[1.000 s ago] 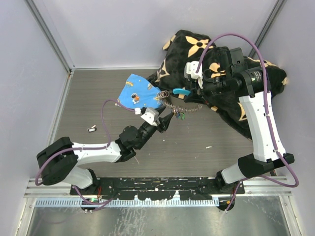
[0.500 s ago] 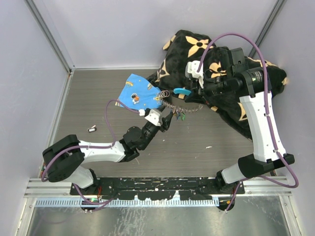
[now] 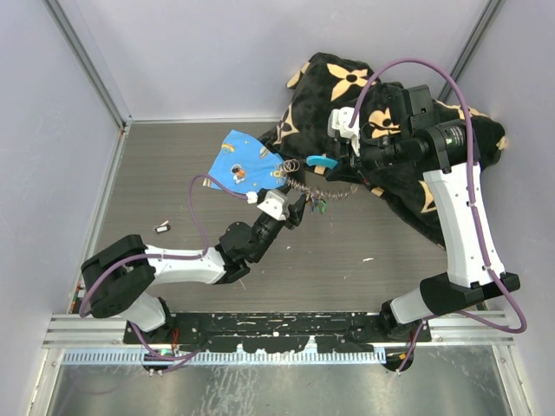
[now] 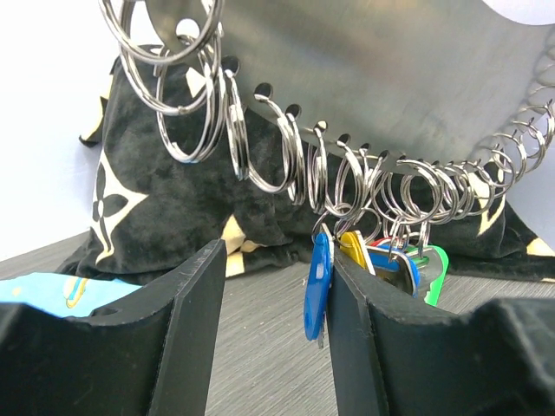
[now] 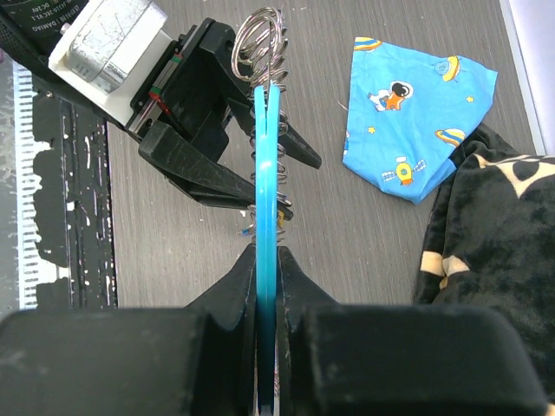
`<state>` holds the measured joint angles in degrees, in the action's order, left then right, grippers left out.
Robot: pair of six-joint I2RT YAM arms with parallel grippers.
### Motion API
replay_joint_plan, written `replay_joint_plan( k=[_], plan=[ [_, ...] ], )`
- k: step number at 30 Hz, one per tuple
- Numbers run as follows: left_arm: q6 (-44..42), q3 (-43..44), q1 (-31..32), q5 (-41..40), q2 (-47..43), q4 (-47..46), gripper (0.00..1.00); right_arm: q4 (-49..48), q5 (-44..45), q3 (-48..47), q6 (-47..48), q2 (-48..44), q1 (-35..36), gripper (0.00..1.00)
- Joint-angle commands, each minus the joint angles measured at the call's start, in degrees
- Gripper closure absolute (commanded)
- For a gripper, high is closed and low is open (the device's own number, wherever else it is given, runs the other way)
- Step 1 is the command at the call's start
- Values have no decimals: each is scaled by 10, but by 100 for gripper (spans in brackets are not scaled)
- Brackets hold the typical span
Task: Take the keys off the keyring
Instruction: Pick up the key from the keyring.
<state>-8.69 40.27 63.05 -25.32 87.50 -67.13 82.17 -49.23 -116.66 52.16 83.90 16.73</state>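
Observation:
The keyring (image 3: pixel 323 189) is a string of thin metal rings hung from a light-blue curved piece (image 3: pixel 321 161). My right gripper (image 3: pixel 341 160) is shut on that piece, seen edge-on in the right wrist view (image 5: pixel 268 217), and holds it above the table. The keys (image 3: pixel 319 205) dangle in a bunch below the rings. In the left wrist view they have blue (image 4: pixel 318 286), yellow, red and green (image 4: pixel 436 270) heads. My left gripper (image 4: pixel 273 260) is open just below the rings (image 4: pixel 286 156). The blue key hangs between its fingers, against the right one (image 4: pixel 351 329).
A blue printed cloth (image 3: pixel 245 163) lies behind the left gripper. A black flowered cloth (image 3: pixel 347 87) is heaped at the back right under the right arm. A small dark item (image 3: pixel 161 228) lies at the left and a white speck (image 3: pixel 368 258) at the front.
My left arm has reached a little forward and right, bringing its open gripper up to the hanging keys. The right gripper and the keyring have hardly moved.

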Motion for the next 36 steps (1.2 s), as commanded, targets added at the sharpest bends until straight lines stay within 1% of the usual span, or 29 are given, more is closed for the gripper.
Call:
replay_joint_plan(
  k=[1, 9, 10, 13, 14, 22, 25, 30, 31, 36],
  plan=[
    [-18, 23, 3, -12, 7, -57, 51, -30, -30, -7, -6, -25, -4, 99],
    [-21, 21, 3, -11, 12, -64, 53, -30, -31, -6, -7, -25, -7, 99],
    [-21, 20, 3, -10, 12, -66, 54, -30, -32, -5, -7, -25, -7, 99],
    [-21, 19, 3, -8, 11, -67, 64, -30, -32, -4, -7, -26, -8, 99],
    [-21, 19, 3, -7, 10, -67, 65, -30, -33, -3, -7, -26, -9, 99],
    [-19, 20, 2, 4, 8, -60, 66, -34, -38, 6, -7, -30, -13, 99],
    [-17, 21, 3, 9, 8, -55, 75, -34, -39, 7, -8, -30, -14, 99],
    [-11, 21, 2, 17, 1, -40, 98, -39, -39, 12, -13, -31, -18, 99],
    [-9, 20, 2, 18, -1, -36, 100, -42, -39, 15, -16, -31, -19, 99],
    [11, 6, 2, 31, -16, -19, 100, -67, -42, 38, -41, -33, -30, 99]
  ],
)
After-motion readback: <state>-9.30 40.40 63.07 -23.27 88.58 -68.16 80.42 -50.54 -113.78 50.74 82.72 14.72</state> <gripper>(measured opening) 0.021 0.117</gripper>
